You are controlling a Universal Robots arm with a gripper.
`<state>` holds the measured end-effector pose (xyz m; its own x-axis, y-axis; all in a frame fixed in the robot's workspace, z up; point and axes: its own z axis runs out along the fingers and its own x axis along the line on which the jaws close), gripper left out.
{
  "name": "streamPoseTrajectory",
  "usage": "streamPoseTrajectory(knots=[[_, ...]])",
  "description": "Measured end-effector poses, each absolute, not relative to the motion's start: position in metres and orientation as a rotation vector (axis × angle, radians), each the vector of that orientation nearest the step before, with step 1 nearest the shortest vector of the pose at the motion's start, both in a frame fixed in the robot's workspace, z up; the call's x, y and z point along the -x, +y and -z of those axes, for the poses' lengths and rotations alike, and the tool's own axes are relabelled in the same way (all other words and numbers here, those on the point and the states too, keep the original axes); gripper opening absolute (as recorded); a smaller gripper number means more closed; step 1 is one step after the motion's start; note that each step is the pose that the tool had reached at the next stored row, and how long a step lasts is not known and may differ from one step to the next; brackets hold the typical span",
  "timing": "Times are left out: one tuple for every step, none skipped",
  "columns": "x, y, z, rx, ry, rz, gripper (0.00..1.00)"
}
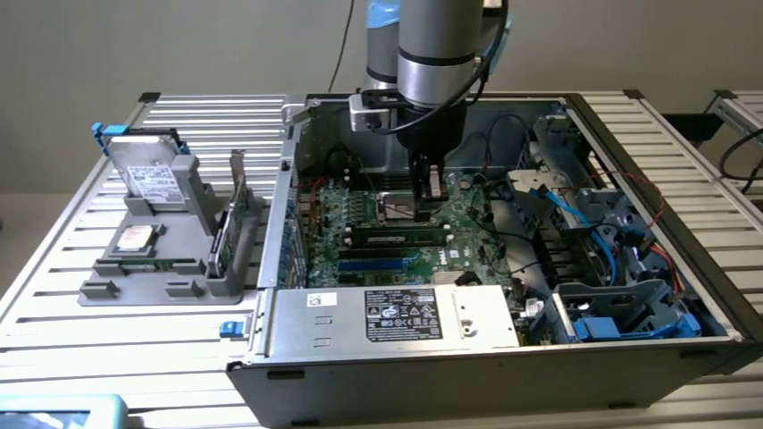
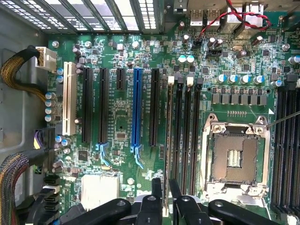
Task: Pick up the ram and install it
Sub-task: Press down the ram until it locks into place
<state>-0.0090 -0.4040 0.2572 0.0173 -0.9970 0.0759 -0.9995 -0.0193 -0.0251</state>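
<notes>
1. nearest: the case front wall, then one silver box with a white label. keep the arm off both.
2. next in are six expansion slots: one blue slot, one white slot, and four black expansion slots (three long, one short).
3. the ram stands upright in a memory slot between the blue slot and the cpu socket. count: one stick, edge-on in the wrist view.
4. the gripper is right over the ram's top edge, toward the end at the exterior view's right. can't tell if it is spread or pinching the stick, since the contact is hidden.
5. the step in hand looks like seating.
   - push straight down with the stick square in its slot and no lean toward the socket.
   - the gripper sits off-centre, so the other end may ride up.
   - both end latches should close.
6. memory slots on this side of the socket: four, two with white latches. there are more beyond the one socket, probably four, but the frame edge cuts them.
7. far, at the exterior view's left: one grey holder outside the case. it carries one upright hard drive, one square processor chip and one expansion card.
</notes>
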Motion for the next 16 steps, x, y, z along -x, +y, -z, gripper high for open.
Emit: streamPoseTrajectory(knots=[[0.009, -0.404, -0.257, -2.215, -2.175, -0.112, 0.19], [0.009, -0.404, -0.257, -2.215, -2.175, -0.112, 0.12], [0.009, -0.404, -0.257, -2.215, -2.175, -0.112, 0.11], [0.009, -0.404, -0.257, -2.215, -2.175, -0.112, 0.11], [0.009, -0.404, -0.257, -2.215, -2.175, -0.112, 0.11], [0.009, -0.404, -0.257, -2.215, -2.175, -0.112, 0.11], [0.008, -0.404, -0.257, -2.215, -2.174, -0.112, 0.11], [0.004, -0.404, -0.257, -2.214, -2.173, -0.109, 0.11], [0.001, -0.404, -0.257, -2.212, -2.171, -0.104, 0.11], [-0.003, -0.404, -0.257, -2.21, -2.169, -0.1, 0.11], [-0.004, -0.404, -0.257, -2.208, -2.166, -0.097, 0.11], [-0.004, -0.404, -0.256, -2.206, -2.164, -0.093, 0.11], [-0.004, -0.404, -0.255, -2.203, -2.162, -0.088, 0.11], [-0.004, -0.404, -0.255, -2.2, -2.16, -0.084, 0.11], [-0.004, -0.404, -0.254, -2.197, -2.159, -0.081, 0.11], [-0.004, -0.404, -0.252, -2.196, -2.161, -0.081, 0.11]])
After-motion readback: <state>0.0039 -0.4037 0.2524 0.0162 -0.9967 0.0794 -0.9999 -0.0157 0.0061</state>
